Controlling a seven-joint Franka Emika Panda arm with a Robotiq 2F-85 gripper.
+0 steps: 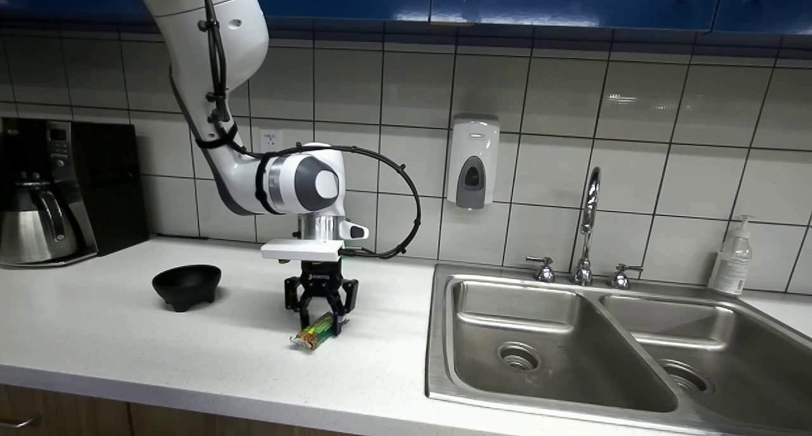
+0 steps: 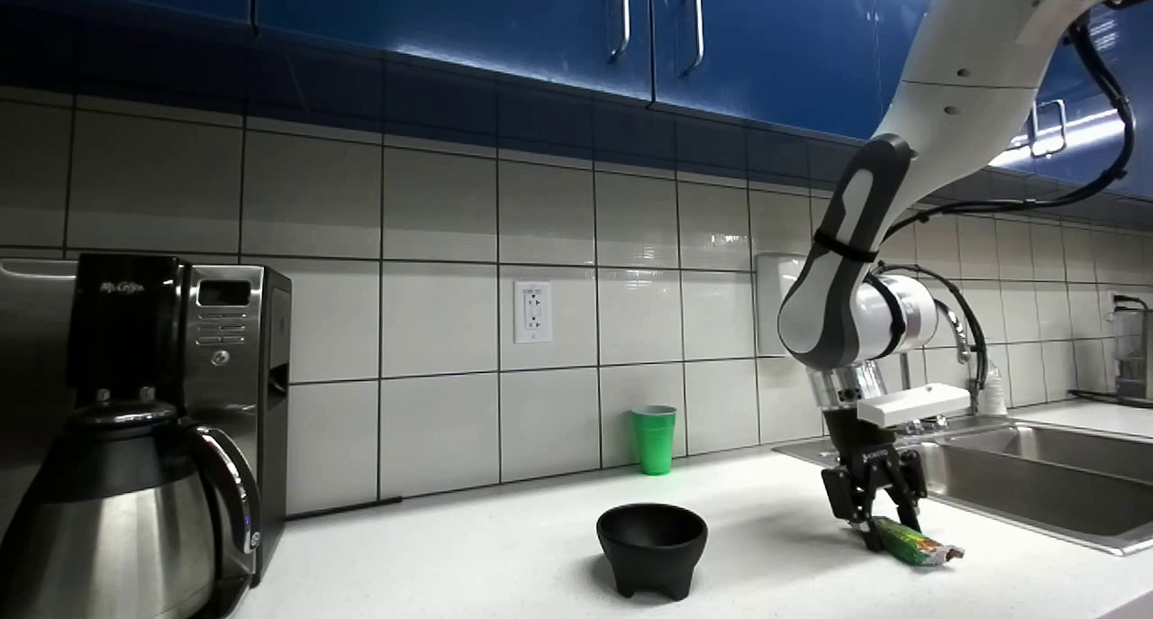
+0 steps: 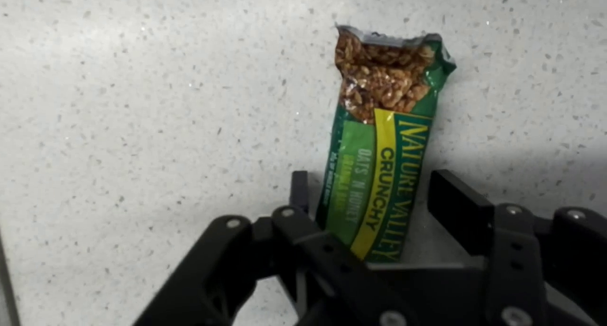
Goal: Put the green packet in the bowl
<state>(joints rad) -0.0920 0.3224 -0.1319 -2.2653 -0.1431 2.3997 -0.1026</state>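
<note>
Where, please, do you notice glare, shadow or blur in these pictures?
In both exterior views, glare on the blue cabinets; in an exterior view, soft shadow by the bowl; in the wrist view, shadow right of the green packet, its bold lettering sharp, its smallest print blurred.

yellow-banded green packet (image 3: 379,145), black bowl (image 2: 652,551), grey-speckled white counter (image 3: 166,126), blue cabinets (image 2: 468,24)

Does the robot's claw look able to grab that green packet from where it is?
Probably yes: in the wrist view, the gripper stands open astride the green packet, with nothing else visible in the way on either side.
</note>
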